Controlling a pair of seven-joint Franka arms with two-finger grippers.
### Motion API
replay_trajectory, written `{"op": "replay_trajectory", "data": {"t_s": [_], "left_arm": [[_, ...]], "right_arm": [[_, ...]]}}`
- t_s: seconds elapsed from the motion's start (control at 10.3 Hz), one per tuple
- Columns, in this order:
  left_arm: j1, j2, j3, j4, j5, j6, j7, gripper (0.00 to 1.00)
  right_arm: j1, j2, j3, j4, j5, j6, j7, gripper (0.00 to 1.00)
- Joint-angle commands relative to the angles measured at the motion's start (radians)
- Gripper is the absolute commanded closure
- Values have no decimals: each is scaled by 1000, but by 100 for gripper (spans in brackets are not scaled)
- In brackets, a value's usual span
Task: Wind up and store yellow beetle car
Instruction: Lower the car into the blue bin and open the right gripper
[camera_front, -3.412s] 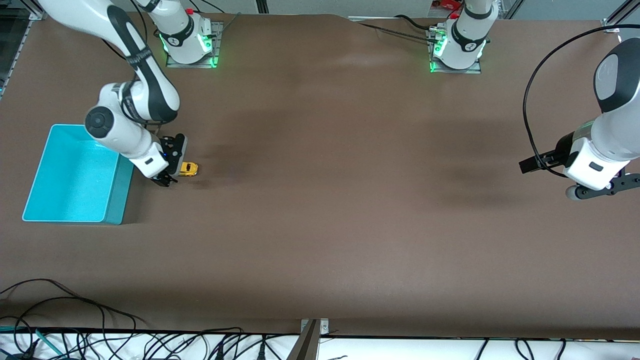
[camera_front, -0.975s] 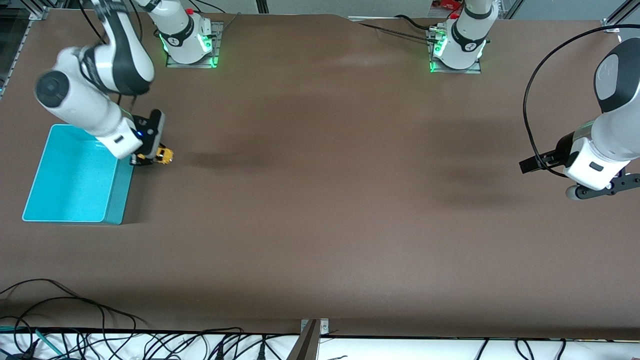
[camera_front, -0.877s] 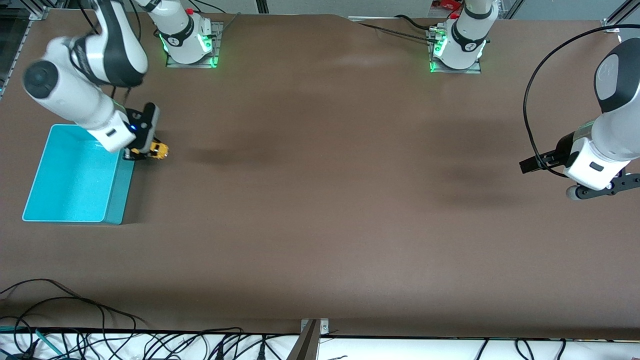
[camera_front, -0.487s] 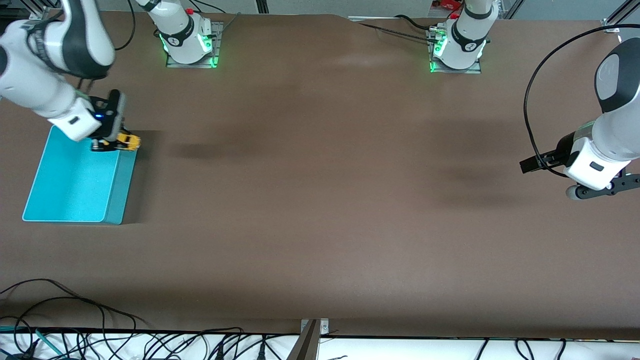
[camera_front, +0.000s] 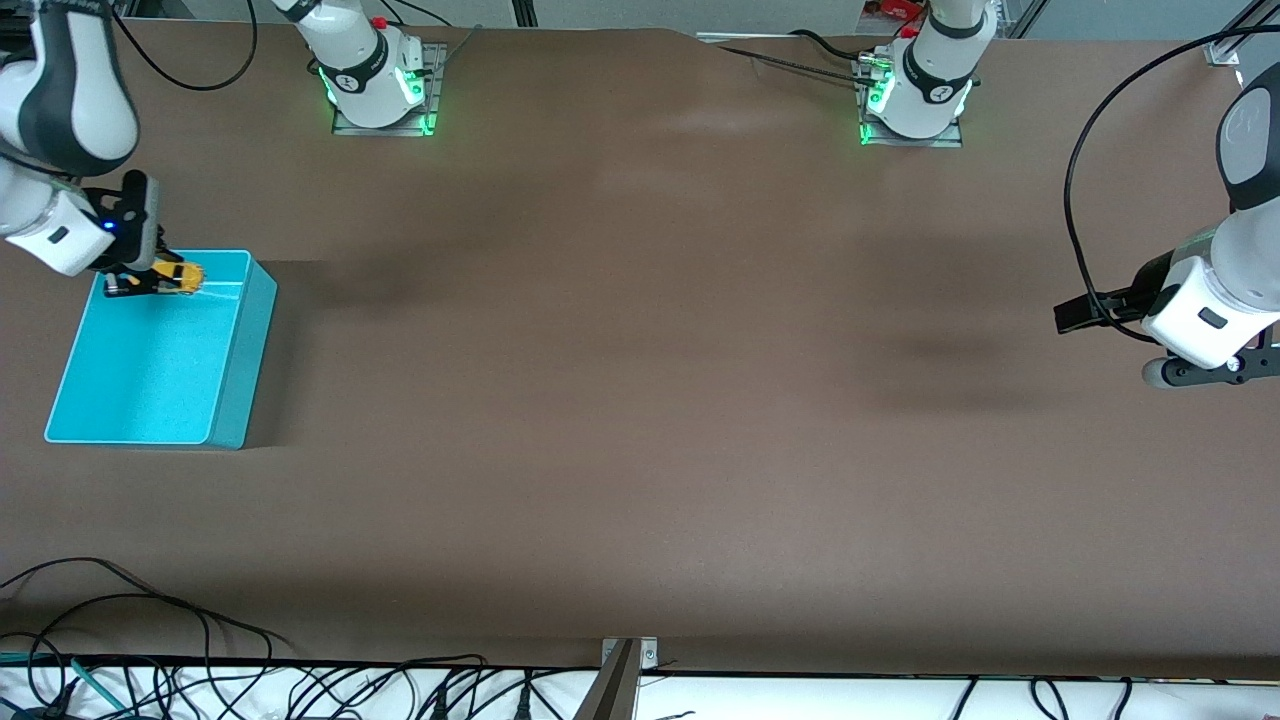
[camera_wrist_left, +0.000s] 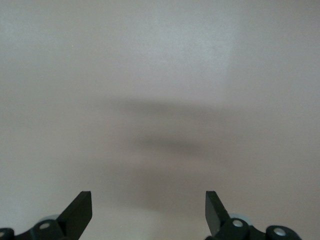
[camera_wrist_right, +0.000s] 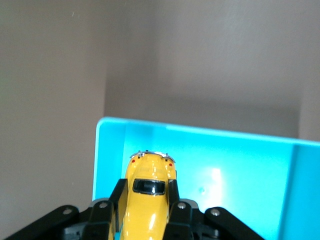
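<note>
My right gripper grips the yellow beetle car over the blue bin's edge nearest the bases; released here, it might clip the rim and roll away. My left gripper waits, open

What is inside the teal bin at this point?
Nothing lies on the teal bin's visible floor. The right gripper, shut on the yellow beetle car, hangs over its corner nearest the right arm's base; the floor under them is covered.
</note>
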Motion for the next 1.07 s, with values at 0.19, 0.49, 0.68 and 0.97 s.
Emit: {"op": "replay_trajectory", "data": {"t_s": [0.19,0.49,0.68,0.97], "left_arm": [[4,-7,-1,11,-21,-21,35,0],[4,-7,-1,11,-21,-21,35,0],[4,-7,-1,11,-18,-21,34,0],[4,-7,-2,11,-17,-21,34,0]], "right_arm": [[-135,209,1,73,-4,88,-181,100],[-164,292,4,71,4,168,-207,100],[-182,323,7,68,7,170,-207,100],[-185,327,10,62,27,162,-207,100]]}}
